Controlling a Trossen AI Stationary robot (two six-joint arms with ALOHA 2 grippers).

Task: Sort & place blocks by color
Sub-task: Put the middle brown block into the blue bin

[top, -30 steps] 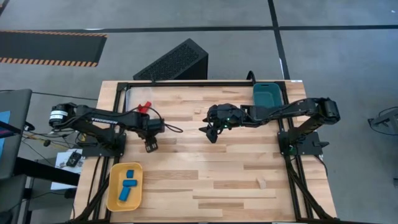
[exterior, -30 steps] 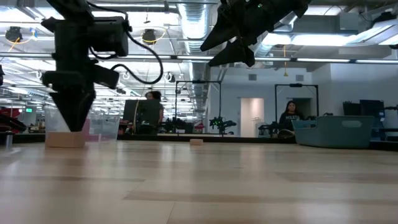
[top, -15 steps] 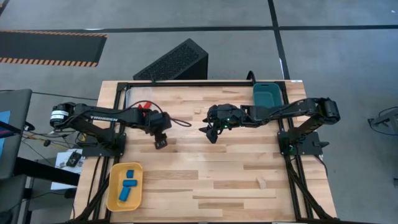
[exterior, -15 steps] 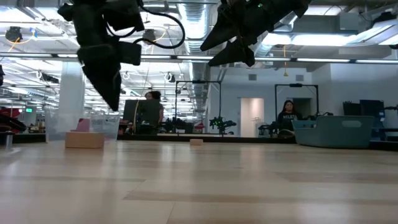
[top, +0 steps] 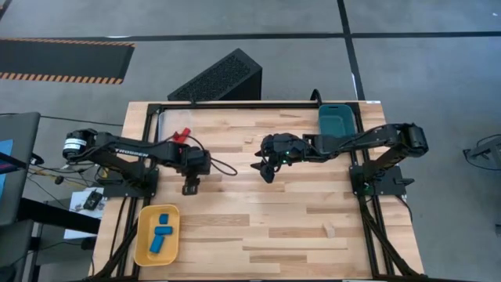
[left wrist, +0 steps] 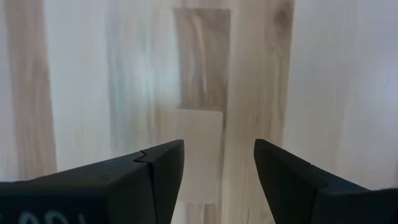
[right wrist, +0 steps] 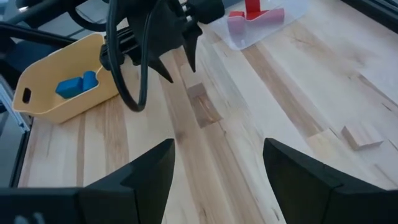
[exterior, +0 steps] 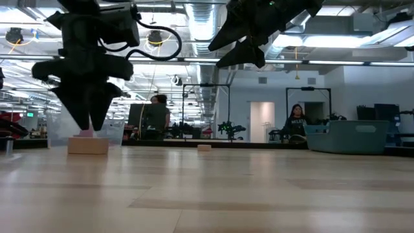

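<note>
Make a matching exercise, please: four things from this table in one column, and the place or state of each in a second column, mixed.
Things:
1. blue blocks
2. red blocks
3. left hand
4. teal tray

Places or states:
A. in the clear tray
B. at the table's far right corner
C. in the yellow tray
D. open, above a pale wooden block

Pairs: 1-C, 2-A, 3-D, 4-B

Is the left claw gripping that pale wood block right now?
No. In the left wrist view the left claw hangs open above the pale block, which lies flat on the table with neither finger touching it.
</note>
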